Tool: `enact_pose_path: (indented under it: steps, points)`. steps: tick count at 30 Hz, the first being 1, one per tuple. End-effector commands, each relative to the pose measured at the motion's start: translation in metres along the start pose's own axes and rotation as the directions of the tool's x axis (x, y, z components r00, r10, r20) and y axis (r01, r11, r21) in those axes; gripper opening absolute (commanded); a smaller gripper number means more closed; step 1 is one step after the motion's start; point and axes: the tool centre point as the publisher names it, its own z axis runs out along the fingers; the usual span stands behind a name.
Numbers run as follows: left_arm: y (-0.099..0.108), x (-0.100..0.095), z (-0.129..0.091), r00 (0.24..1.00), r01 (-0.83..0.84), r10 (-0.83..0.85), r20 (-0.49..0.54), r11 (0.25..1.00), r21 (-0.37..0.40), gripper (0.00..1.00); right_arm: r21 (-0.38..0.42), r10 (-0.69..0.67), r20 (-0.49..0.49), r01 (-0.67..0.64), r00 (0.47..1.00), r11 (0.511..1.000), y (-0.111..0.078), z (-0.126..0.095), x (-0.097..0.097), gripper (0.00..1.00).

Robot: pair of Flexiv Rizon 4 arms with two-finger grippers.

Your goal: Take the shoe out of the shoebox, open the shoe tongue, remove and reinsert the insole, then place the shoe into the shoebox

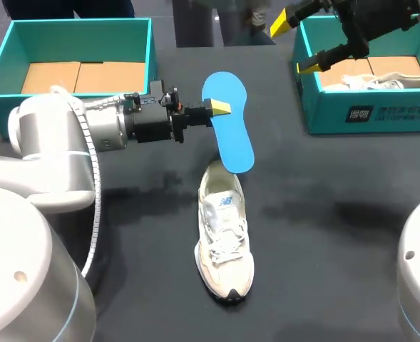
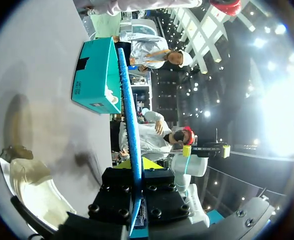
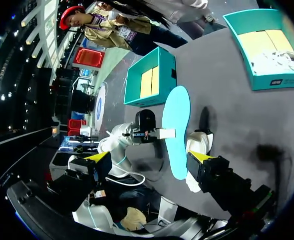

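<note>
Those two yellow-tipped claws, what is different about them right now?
The left gripper is shut on the blue insole, while the right gripper is open and holds nothing. The left gripper is over the middle of the table, by the white shoe. The right gripper is raised near the teal shoebox, which has a second shoe in it. Both have two fingers with yellow tips.
</note>
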Motion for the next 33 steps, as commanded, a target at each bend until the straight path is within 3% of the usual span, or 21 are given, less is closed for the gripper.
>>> enact_pose_path:
  steps: [1, 13, 20, 24, 33]
  points:
    - [0.0, -0.001, 0.0, 1.0, 0.0, 0.0, -0.001, 1.0, 0.001, 0.0, 0.012, -0.001, 0.387, -0.004, 0.922, 1.0, 0.002, 0.002, 0.02, 1.0]
    - [0.0, -0.001, 0.0, 1.0, 0.0, 0.0, -0.001, 1.0, 0.001, 0.0, 0.058, -0.041, 0.603, 0.008, 0.797, 0.998, -0.001, 0.029, 0.054, 1.0]
    - [0.0, -0.001, 0.0, 1.0, 0.0, 0.0, -0.001, 1.0, 0.001, 0.0, 0.068, -0.063, 0.669, 0.024, 0.741, 0.997, -0.007, 0.046, 0.073, 1.0]
    - [0.0, -0.001, 0.0, 1.0, 0.0, 0.0, -0.001, 1.0, 0.001, 0.0, 0.074, -0.065, 0.73, 0.016, 0.68, 0.997, -0.011, 0.054, 0.083, 1.0]
    - [0.0, -0.001, 0.0, 1.0, 0.0, 0.0, -0.001, 1.0, 0.001, 0.0, 0.076, -0.059, 0.805, -0.004, 0.59, 0.997, -0.021, 0.072, 0.094, 1.0]
